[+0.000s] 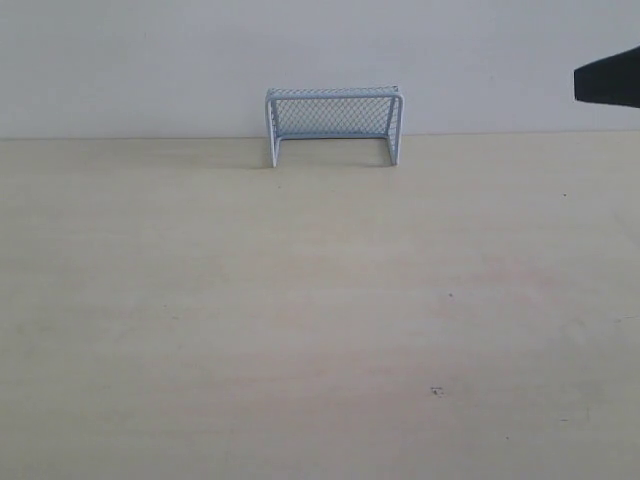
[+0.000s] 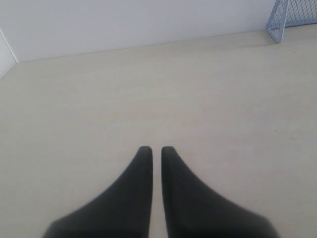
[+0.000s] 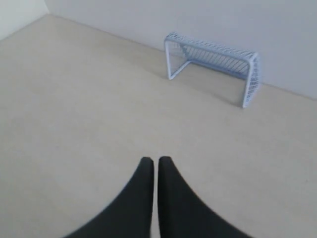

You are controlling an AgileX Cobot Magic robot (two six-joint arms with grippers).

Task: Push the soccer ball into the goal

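Observation:
The goal (image 1: 334, 122), a small pale blue frame with mesh netting, stands at the far edge of the table against the wall, its opening facing the camera. It also shows in the right wrist view as the goal (image 3: 213, 67) and, by one post only, as the goal (image 2: 292, 17) in the left wrist view. The soccer ball is not in any view. My left gripper (image 2: 156, 148) is shut with nothing between its dark fingers, over bare table. My right gripper (image 3: 156, 159) is shut and empty too, some way short of the goal. A dark piece of the right arm (image 1: 608, 78) shows at the right edge.
The pale wooden table (image 1: 300, 320) runs wide in front of the goal. A white wall (image 1: 150, 60) closes the far side. A few small dark specks mark the table at the right.

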